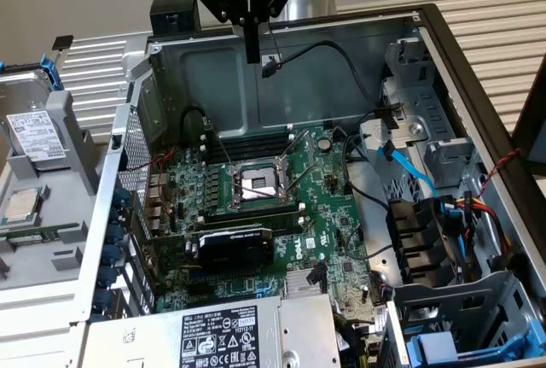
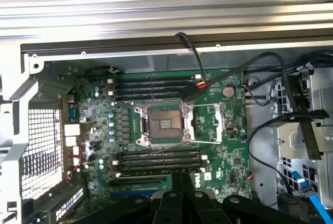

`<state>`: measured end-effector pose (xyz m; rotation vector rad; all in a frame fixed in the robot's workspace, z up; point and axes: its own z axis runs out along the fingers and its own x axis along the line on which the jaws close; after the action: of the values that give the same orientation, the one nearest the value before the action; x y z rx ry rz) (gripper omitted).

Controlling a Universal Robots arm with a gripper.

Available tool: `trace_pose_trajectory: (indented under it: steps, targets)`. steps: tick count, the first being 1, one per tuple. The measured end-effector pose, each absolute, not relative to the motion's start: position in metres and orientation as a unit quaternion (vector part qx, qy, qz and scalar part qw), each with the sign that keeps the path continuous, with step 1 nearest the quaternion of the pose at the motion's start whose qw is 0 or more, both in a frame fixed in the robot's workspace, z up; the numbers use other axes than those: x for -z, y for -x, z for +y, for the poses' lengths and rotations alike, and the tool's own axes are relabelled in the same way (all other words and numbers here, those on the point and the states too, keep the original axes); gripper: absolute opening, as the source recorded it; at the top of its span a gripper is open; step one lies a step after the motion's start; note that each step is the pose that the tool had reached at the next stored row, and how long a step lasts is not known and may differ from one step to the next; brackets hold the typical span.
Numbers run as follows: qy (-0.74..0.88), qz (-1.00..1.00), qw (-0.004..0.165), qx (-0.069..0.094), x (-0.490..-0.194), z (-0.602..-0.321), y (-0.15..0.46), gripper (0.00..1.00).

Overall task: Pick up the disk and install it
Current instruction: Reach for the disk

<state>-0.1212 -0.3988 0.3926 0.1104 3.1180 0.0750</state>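
Disk (image 1: 32, 133), lying well apart from the closed, empty hand (image 1: 252, 54), is judged rigid and shock-sensitive; blue frame (image 1: 49, 73) edges are preferred.

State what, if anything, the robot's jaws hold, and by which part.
Nothing. The gripper, jaws shut and empty, hangs above the open grey metal computer case; the silver-grey rectangular metal disk lies outside, at the exterior view's left.

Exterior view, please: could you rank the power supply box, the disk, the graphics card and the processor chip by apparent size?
1. power supply box, even though the frame edge cuts it off.
2. disk and graphics card: too alike to rank.
3. processor chip.
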Motion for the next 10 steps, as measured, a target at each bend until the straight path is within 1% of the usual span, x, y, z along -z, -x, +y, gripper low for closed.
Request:
trace_pose_trajectory:
  steps: [5,10]
  targets:
    - [-0.035,0.999,0.011,-0.024,-0.393,-0.399,0.122,0.11]
    - [-0.035,0.999,0.022,-0.024,-0.393,-0.399,0.136,0.11]
